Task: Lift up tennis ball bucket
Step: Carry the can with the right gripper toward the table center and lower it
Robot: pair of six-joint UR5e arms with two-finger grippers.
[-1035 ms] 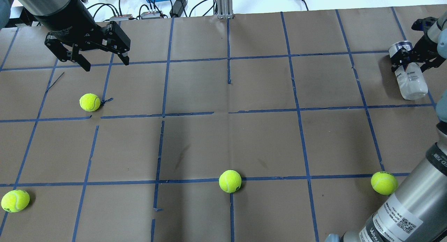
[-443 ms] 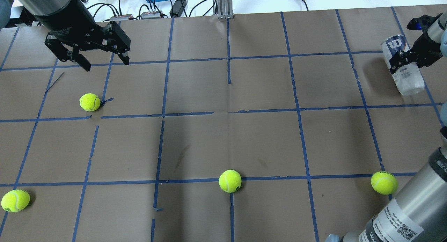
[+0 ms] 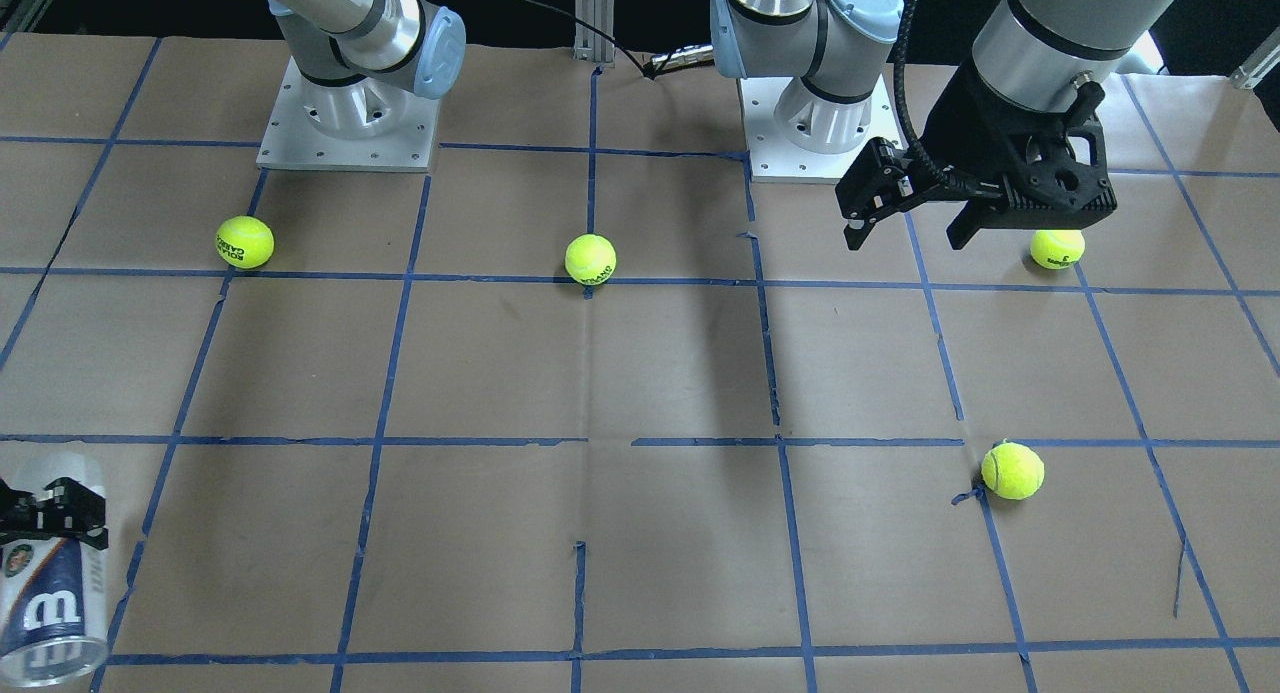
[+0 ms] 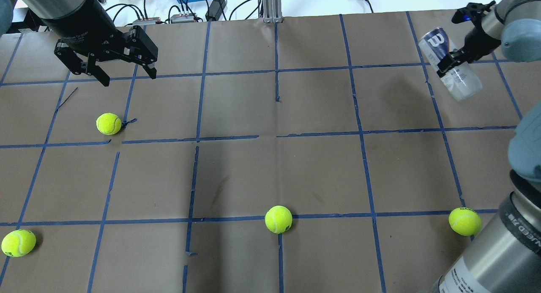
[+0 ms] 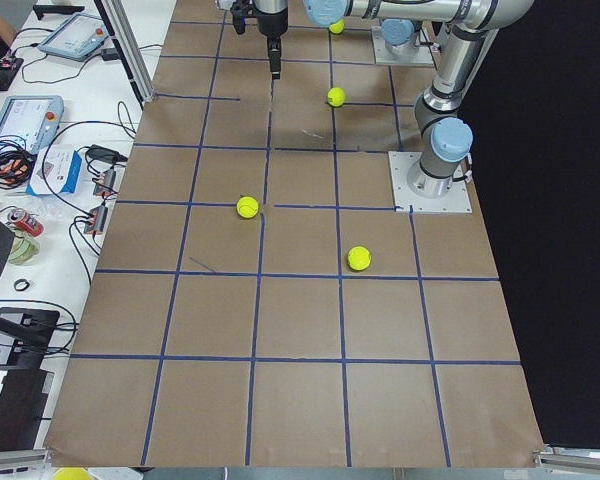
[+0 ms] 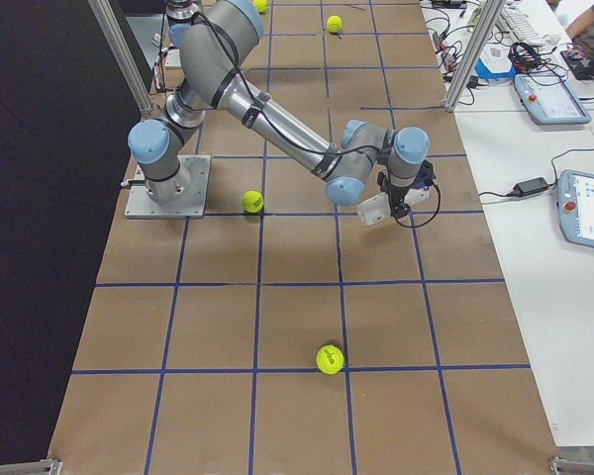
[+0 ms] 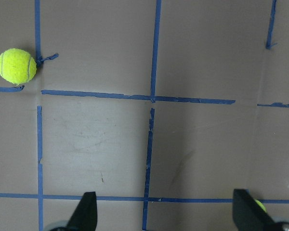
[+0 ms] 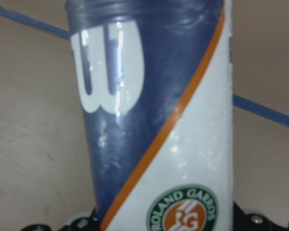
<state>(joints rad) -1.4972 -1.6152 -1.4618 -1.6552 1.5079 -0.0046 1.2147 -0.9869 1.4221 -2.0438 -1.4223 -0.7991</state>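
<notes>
The tennis ball bucket (image 4: 433,42) is a clear can with a navy band and a white label. My right gripper (image 4: 450,61) is shut on its middle and holds it tilted above the table at the far right. The bucket also shows at the bottom left of the front-facing view (image 3: 52,591), where the right gripper (image 3: 52,513) is clamped across it, and it fills the right wrist view (image 8: 154,120). It is small in the exterior right view (image 6: 374,209). My left gripper (image 4: 128,77) is open and empty, hovering at the far left.
Several yellow-green tennis balls lie on the brown paper with the blue tape grid: one (image 4: 108,123) just in front of the left gripper, one (image 4: 278,219) at mid front, one (image 4: 465,221) at front right, one (image 4: 18,242) at front left. Cables and boxes line the far edge.
My right gripper has risen with the bucket, which has left the table and moved toward the far side and the view's left. The left arm and the balls have not moved.
</notes>
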